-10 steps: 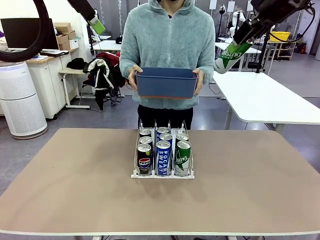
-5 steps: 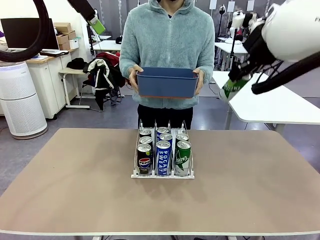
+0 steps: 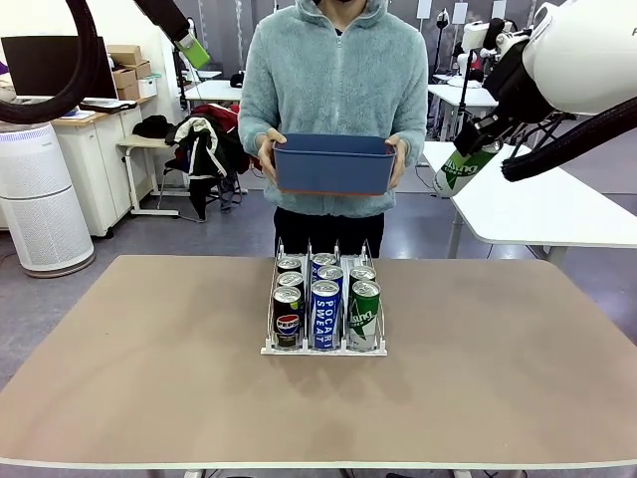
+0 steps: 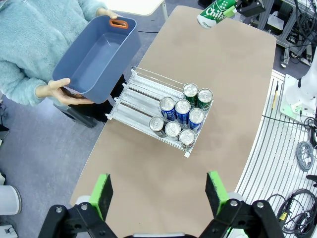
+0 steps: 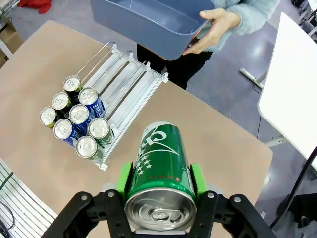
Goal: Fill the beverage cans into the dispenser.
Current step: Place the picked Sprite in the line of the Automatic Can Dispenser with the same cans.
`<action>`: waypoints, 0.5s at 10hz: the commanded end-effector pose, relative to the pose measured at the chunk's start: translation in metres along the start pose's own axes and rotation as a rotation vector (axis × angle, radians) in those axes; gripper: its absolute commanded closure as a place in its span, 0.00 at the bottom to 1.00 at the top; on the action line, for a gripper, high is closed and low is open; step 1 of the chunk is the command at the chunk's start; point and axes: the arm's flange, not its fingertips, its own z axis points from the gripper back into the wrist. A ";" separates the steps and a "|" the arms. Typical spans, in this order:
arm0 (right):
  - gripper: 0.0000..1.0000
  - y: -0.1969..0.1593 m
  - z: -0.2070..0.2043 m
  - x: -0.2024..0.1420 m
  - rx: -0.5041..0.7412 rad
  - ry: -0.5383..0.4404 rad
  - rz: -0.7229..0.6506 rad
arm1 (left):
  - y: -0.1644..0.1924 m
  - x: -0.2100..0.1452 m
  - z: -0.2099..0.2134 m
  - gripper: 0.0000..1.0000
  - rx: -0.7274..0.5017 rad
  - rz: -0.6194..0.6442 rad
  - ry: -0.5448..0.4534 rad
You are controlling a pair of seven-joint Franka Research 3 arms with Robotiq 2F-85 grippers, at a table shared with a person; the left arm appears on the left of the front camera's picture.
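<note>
While eight cans (image 4: 181, 115) fill the rack (image 4: 143, 92), right end effector (image 5: 159, 186) clamps a green can (image 5: 159, 168) w/ lanes left; left end effector (image 4: 158, 187) gapes empty.

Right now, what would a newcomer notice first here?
The right pincer holds a green can high over the table's far right. Mid-table, the dispenser holds eight cans. Behind it a person holds a blue bin.
</note>
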 end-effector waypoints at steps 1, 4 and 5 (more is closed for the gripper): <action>0.42 0.000 -0.002 -0.002 0.001 0.005 0.000 | 0.001 -0.005 -0.001 0.00 0.005 -0.011 -0.005; 0.42 0.034 -0.001 -0.023 0.015 0.158 -0.110 | 0.001 -0.005 -0.001 0.00 0.005 -0.011 -0.005; 0.42 0.045 -0.003 -0.034 0.041 0.183 -0.108 | 0.001 -0.005 -0.001 0.00 0.005 -0.011 -0.005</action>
